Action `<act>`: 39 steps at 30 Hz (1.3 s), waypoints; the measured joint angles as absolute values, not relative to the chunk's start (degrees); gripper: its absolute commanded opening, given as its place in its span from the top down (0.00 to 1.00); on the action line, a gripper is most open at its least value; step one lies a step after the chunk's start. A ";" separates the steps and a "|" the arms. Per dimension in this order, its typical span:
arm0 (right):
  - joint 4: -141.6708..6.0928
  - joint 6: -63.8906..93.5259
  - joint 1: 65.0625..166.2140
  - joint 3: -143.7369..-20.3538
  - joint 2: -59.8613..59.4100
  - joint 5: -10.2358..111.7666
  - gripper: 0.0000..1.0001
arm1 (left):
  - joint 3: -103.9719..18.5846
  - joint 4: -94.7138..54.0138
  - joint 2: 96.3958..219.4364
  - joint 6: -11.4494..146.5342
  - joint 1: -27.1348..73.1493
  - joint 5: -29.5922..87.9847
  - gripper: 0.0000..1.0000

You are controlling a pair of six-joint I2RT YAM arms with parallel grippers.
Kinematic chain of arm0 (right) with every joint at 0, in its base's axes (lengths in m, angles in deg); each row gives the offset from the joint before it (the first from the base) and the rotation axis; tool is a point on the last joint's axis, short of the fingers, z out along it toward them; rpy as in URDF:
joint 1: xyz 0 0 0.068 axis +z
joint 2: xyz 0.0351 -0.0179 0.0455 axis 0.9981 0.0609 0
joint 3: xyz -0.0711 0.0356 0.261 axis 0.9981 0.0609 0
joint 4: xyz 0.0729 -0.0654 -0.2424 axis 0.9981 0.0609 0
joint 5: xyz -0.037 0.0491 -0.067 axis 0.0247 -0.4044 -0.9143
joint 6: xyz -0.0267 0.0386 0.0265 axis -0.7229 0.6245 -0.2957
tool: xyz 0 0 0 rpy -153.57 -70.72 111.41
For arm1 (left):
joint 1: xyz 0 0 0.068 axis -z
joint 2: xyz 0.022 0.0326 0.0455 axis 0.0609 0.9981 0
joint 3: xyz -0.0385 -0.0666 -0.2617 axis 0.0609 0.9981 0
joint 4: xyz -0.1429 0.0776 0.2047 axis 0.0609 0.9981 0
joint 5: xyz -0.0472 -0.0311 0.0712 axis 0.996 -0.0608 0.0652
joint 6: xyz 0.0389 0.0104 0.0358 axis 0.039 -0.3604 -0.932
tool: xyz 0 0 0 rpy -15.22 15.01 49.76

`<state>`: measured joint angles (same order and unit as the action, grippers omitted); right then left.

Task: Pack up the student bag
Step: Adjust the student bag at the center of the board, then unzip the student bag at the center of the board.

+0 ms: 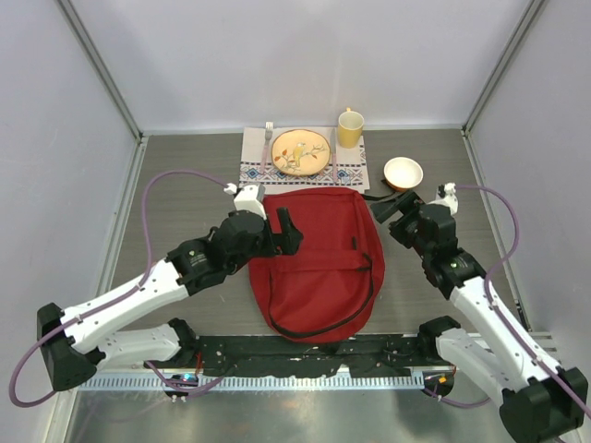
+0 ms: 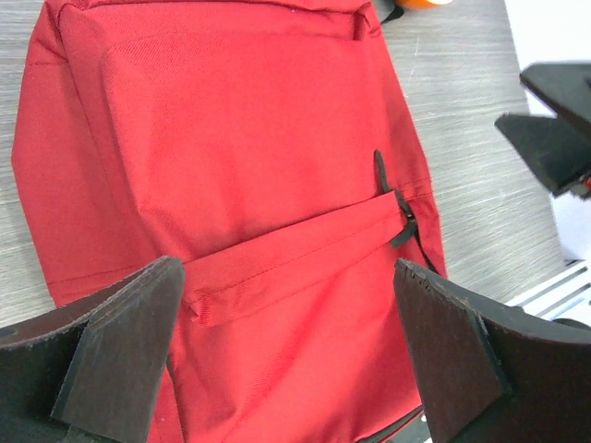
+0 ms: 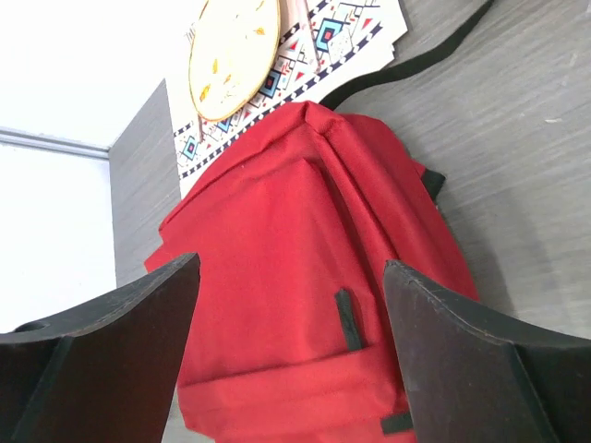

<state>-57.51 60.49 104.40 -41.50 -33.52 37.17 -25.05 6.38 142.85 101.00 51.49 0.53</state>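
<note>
Student bag (image 1: 319, 272) lies flat at frame centre, apparently zipped. Left gripper (image 1: 288, 233) hovers over its upper-left corner, jaws apart and empty. Right gripper (image 1: 390, 220) sits beside its upper-right edge, likewise apart. Recommended: pin the fabric with one, pinch the zipper pull (image 2: 404, 217) squarely with the other.

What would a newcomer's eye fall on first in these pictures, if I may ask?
The large red fabric backpack lying flat in the middle of the grey table draws the eye first, with the left gripper and right gripper open near its two sides, holding nothing. Behind it, at the far edge, lies a patterned placemat with a round yellow plate, a yellow mug and, to the right, a small white bowl.
</note>
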 measured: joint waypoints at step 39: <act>-45.60 53.50 104.40 -40.50 -38.26 44.10 0.10 | -18.42 7.95 133.25 111.01 51.51 -6.59 0.00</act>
<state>-45.60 53.50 104.40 -40.50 -38.26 44.10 -18.42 7.95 133.25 111.01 51.51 -6.59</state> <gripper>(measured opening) 0.899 0.994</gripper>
